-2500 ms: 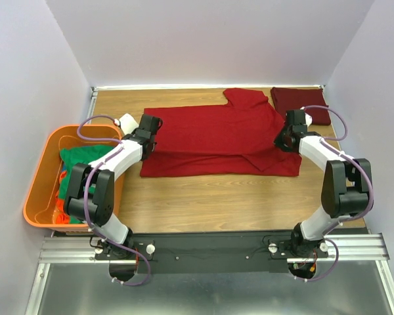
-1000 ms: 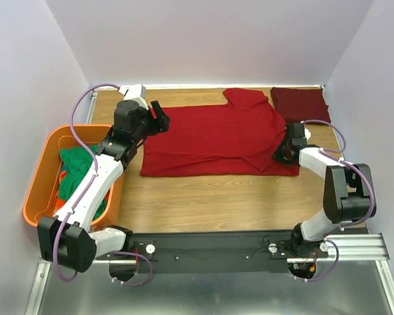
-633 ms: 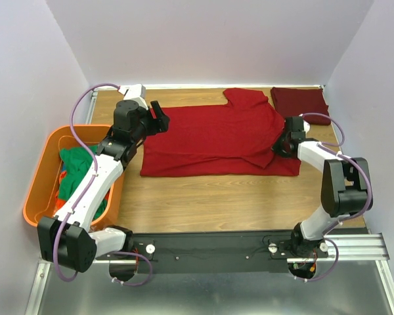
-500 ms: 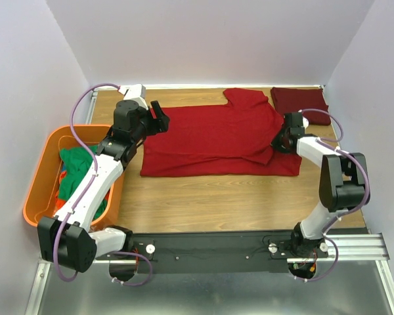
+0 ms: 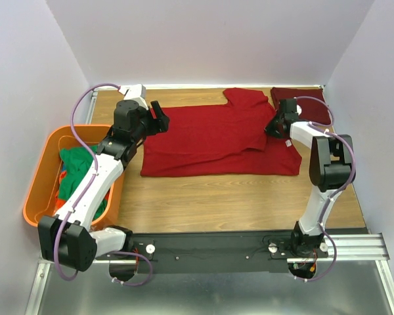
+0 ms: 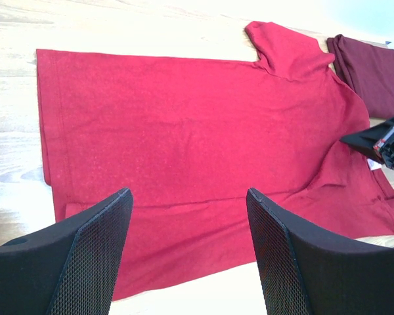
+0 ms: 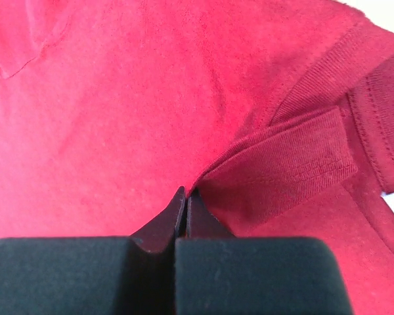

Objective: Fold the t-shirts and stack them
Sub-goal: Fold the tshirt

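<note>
1. Shirts lie on the wooden table (image 5: 203, 197). The red t-shirt (image 5: 210, 141) is spread out in the middle of the top view, and one sleeve points to the top.
2. The maroon t-shirt (image 5: 313, 100) is folded small in the upper right, just beside the red one.
3. A green t-shirt (image 5: 75, 164) sits in the orange tub (image 5: 41, 172) at the left.
4. The left gripper (image 5: 159, 119) is over the left edge of the red t-shirt. Its fingers (image 6: 95, 236) are wide apart and hold nothing.
5. The right gripper (image 5: 273, 128) is at the right side of the red t-shirt, near the collar. Its fingers are pressed tight together and pinch a little fold of red cloth.
</note>
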Tool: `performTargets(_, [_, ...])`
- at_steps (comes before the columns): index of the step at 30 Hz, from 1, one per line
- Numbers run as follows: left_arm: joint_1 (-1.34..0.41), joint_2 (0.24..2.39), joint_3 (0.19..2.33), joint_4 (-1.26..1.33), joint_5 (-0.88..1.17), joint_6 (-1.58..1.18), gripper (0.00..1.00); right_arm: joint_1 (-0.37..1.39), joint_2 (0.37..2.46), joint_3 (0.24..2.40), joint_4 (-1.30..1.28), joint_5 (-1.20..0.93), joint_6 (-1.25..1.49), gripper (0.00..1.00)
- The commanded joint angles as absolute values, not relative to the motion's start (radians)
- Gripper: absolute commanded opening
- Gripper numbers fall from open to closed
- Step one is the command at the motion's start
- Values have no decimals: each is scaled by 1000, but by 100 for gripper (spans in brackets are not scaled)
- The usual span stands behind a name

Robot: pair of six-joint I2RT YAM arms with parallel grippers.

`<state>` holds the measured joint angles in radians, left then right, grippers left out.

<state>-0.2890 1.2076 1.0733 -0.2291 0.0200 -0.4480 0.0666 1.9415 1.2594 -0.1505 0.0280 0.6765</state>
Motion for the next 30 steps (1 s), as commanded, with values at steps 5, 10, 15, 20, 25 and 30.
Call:
performTargets(5, [-282, 1226, 1066, -229, 44, -426, 78, 72, 2014, 1351, -135, -31, 681, 1])
performTargets(10, [-282, 1235, 1057, -227, 44, -430, 78, 71, 2026, 1362, -133, -57, 680, 23])
performTargets(15, [-281, 1253, 1052, -232, 41, -451, 78, 72, 1976, 1330, -103, -110, 664, 60])
performTargets(20, [-281, 1264, 1043, -224, 57, -457, 78, 74, 1895, 1258, -87, -132, 650, 76])
performTargets(25, [-279, 1266, 1043, -222, 54, -457, 78, 75, 1815, 1132, -58, -149, 658, 77])
performTargets(30, [-278, 1269, 1045, -224, 57, -457, 78, 86, 1795, 1048, -35, -152, 661, 77])
